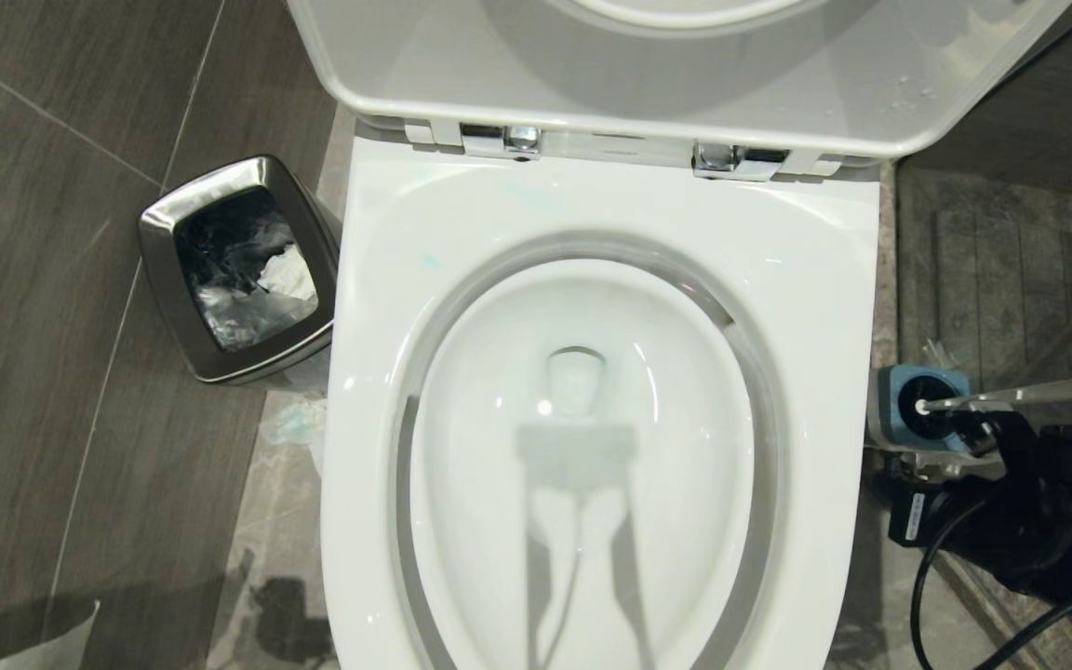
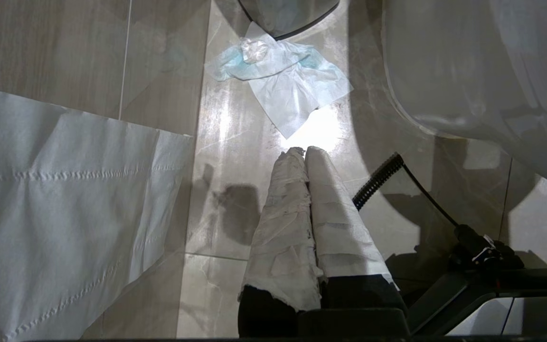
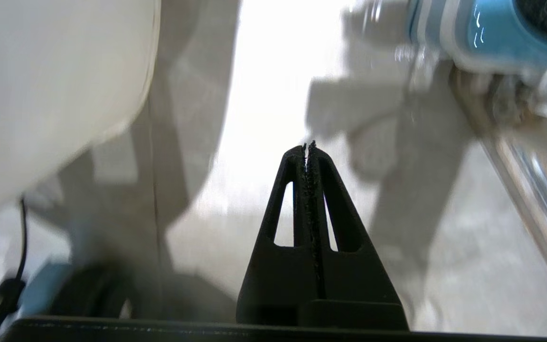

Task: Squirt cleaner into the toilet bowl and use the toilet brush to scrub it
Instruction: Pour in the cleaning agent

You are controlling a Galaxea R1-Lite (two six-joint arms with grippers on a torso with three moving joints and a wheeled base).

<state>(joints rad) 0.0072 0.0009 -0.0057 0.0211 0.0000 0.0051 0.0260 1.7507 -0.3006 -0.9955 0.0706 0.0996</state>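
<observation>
Right arm: a black arm enters the head view low on the robot's right of the toilet bowl, with black cables looping beneath it; it reaches toward the brush holder beside the bowl.
Right gripper: two black triangular fingers pressed flat together, closed on nothing, pointing down at pale floor between the bowl's white outer wall and the holder; it touches neither.
Left gripper: both fingers are wrapped in white paper and pressed together, closed and empty, hanging over the floor on the robot's left of the bowl.
Toilet bowl: large, glossy white ceramic, filling the middle of the head view; the oval basin is open, the seat and the lid are raised at the back on two chrome hinges. Shadows of the robot fall across the basin.
Toilet brush: a slim pale handle leaning out of the holder, slanting away from the bowl; its head is hidden inside.
Brush holder: small and square with a blue top and dark opening, standing on the floor just beside the bowl's right side.
Waste bin: a small steel bin with a dark liner, on the floor near the bowl's left rear corner.
Tissue: a crumpled white and blue sheet lying on the floor between the bin and the bowl.
Paper sheet: a broad white perforated sheet, on the far side of the left gripper from the bowl.
</observation>
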